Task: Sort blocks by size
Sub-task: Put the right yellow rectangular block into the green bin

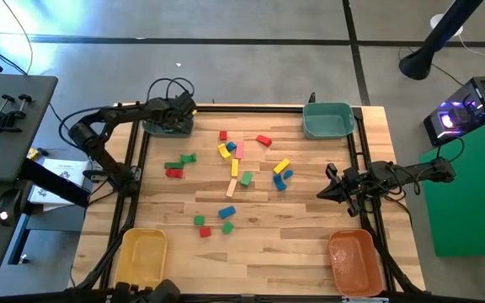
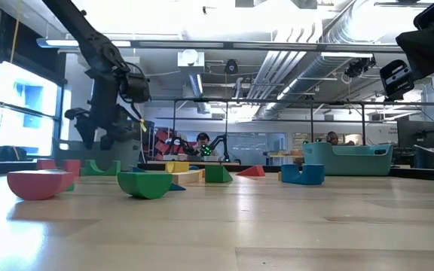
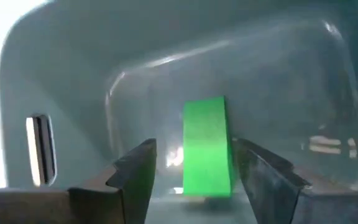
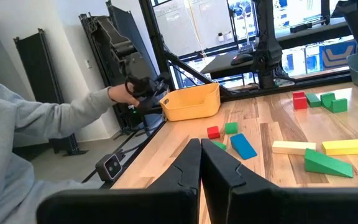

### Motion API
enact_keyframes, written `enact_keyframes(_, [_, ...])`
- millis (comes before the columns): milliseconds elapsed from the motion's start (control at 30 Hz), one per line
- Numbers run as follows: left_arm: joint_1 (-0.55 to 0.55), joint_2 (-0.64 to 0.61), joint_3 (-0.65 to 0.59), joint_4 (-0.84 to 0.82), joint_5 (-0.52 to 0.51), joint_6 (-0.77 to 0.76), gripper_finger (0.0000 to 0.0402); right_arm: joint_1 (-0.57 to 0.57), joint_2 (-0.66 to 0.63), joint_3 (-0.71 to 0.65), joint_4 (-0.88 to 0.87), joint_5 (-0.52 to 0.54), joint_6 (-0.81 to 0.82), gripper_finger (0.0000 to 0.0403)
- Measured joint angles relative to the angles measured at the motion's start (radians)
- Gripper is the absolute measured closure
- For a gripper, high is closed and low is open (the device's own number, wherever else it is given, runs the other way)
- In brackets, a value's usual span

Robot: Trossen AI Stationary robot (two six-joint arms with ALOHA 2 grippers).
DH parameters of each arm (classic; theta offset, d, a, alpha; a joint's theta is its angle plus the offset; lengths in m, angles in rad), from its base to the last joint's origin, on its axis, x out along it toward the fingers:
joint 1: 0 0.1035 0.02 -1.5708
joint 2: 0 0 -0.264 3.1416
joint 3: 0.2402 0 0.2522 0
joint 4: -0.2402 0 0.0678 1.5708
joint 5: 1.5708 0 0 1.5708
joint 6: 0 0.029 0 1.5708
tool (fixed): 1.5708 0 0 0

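My left gripper (image 1: 175, 114) hangs open over the teal bin (image 1: 165, 128) at the table's far left corner, pointing steeply down into it. In the left wrist view a green block (image 3: 207, 146) lies on the floor of the bin (image 3: 260, 74), seen between the open fingers (image 3: 135, 174) with a gap beside it. Several coloured blocks (image 1: 234, 160) lie scattered on the middle of the table. My right gripper (image 1: 322, 194) waits shut at the table's right side, level, with nothing in it (image 4: 201, 149).
A second teal bin (image 1: 327, 120) stands at the far right, a yellow bin (image 1: 141, 257) at the near left and an orange bin (image 1: 352, 261) at the near right. A person's hand (image 4: 120, 93) holds a device beyond the yellow bin (image 4: 191, 102).
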Motion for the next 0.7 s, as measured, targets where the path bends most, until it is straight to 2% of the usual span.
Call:
enact_keyframes(200, [-0.004,-0.135,-0.001,0.002,0.122,0.041,0.0189,0.000,0.000,0.000,0.000,0.000,0.000,0.0401])
enact_keyframes(367, [-0.062,-0.309,-0.001,0.049,0.135,0.041,0.0188,0.000,0.000,0.000,0.000,0.000,0.000,0.0401])
enact_keyframes(500, [-0.181,-0.432,0.000,0.152,0.137,0.065,0.0188,0.000,0.000,0.000,0.000,0.000,0.000,0.0401])
enact_keyframes(700, [-0.459,-0.546,0.000,0.405,0.239,0.201,0.0188,0.000,0.000,0.000,0.000,0.000,0.000,0.0401])
